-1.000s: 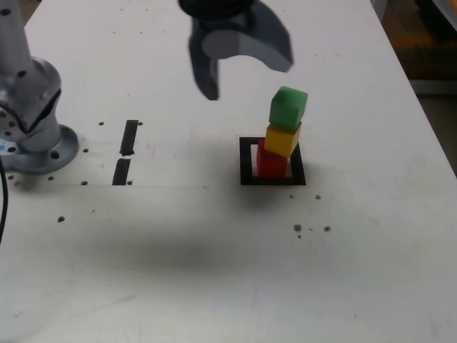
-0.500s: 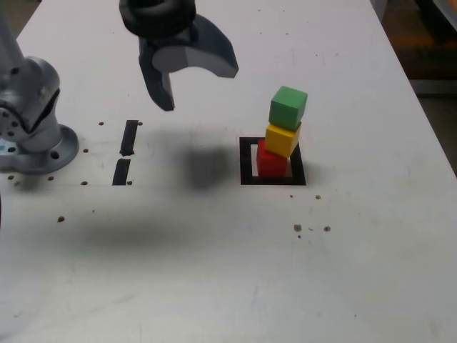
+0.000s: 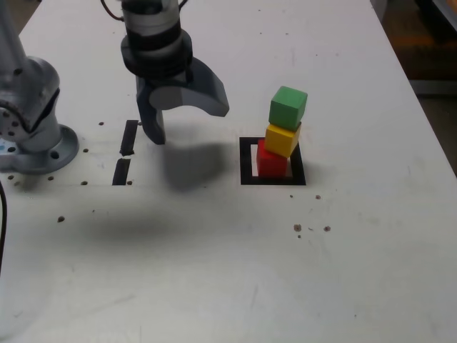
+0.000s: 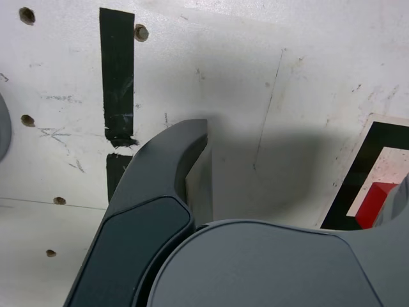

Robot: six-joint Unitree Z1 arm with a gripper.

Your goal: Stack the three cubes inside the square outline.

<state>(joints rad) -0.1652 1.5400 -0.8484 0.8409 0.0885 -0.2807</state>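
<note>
The three cubes stand as one slightly crooked tower: the red cube [image 3: 270, 162] sits on the table [image 3: 228, 271], the yellow cube [image 3: 283, 138] rests on top of it, turned a little and overhanging toward three o'clock in the exterior view, and the green cube [image 3: 288, 107] crowns the stack, also twisted a touch. Each is a small, plain, solid-coloured block of the same size. The red one sits inside the square outline [image 3: 247, 161], a thick black tape frame with white showing within, placed toward the frame's middle-right. In my wrist view I catch only a corner of that frame [image 4: 364, 173] and a sliver of red [image 4: 376, 201] inside it. My gripper [image 3: 184, 118] hangs above the table at about nine o'clock from the tower, well apart from it, with its jaws spread wide and nothing between them; it touches no cube. Just beyond it, toward nine o'clock again, lie two short black tape strips [image 3: 128, 137], end to end, near my grey base [image 3: 32, 136].
</note>
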